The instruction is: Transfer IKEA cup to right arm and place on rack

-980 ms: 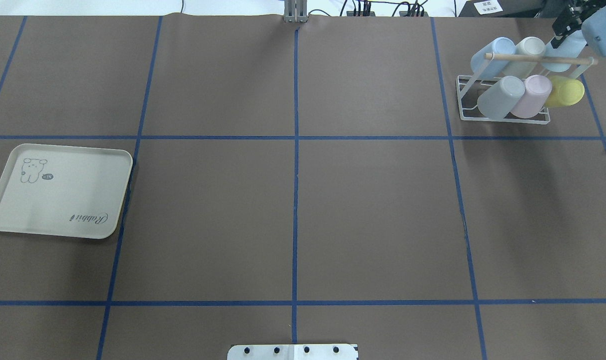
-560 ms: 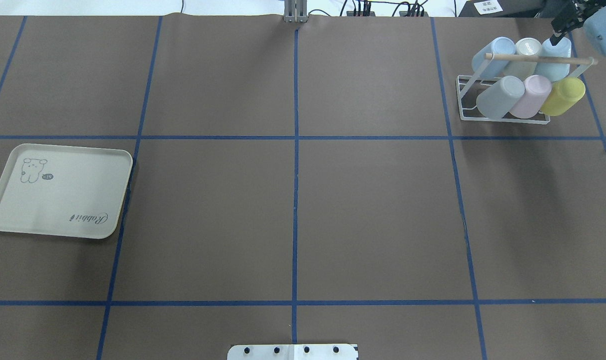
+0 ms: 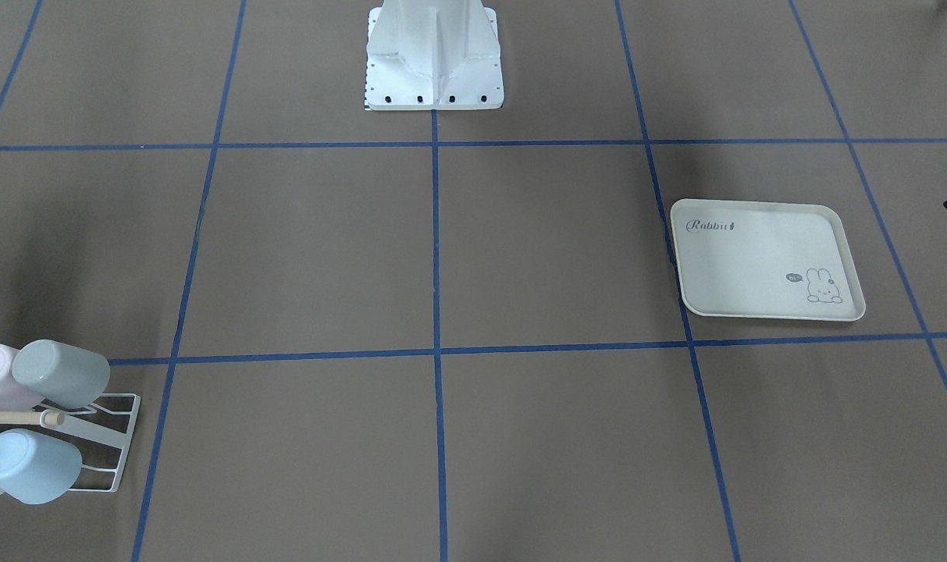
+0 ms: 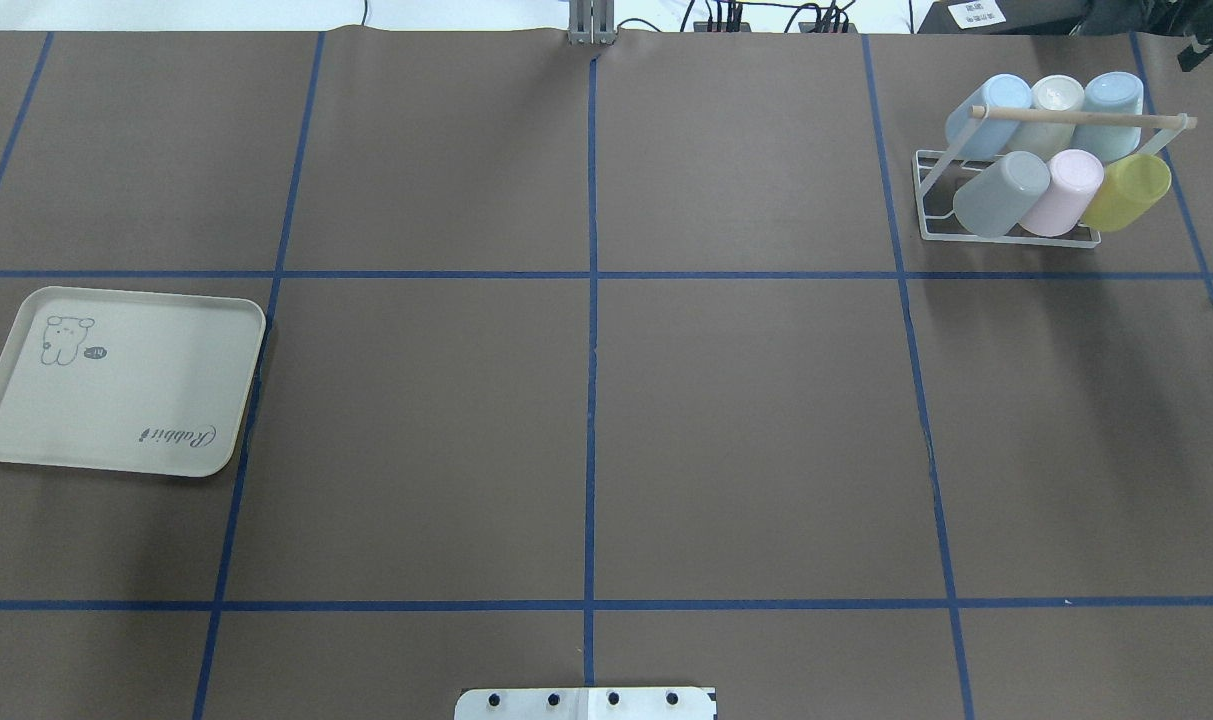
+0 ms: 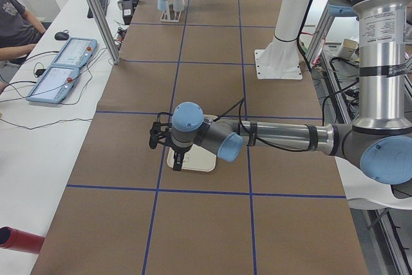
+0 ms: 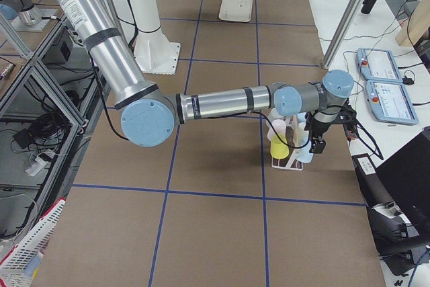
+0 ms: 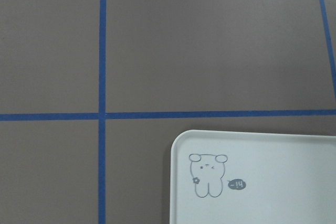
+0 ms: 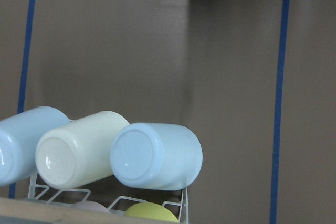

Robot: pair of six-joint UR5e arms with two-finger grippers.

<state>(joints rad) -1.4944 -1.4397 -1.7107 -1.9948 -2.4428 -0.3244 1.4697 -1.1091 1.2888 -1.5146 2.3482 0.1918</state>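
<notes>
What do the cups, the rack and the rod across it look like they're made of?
Cups: likely matte plastic, with soft pastel colours and a dull, even sheen.
Rack: thin white wire, probably coated metal.
Rod: looks like pale unpainted wood, by its tan colour.

Overhead cam sits behind me, looks fwd & down over the table (image 4: 746,420). Front cam faces me, my base (image 3: 434,62) at top; both share tray (image 4: 116,390) & rack (image 4: 1026,114). Side cams look along the table from each end. L wrist cam: close, straight down on tray corner. R wrist: close above rack.
</notes>
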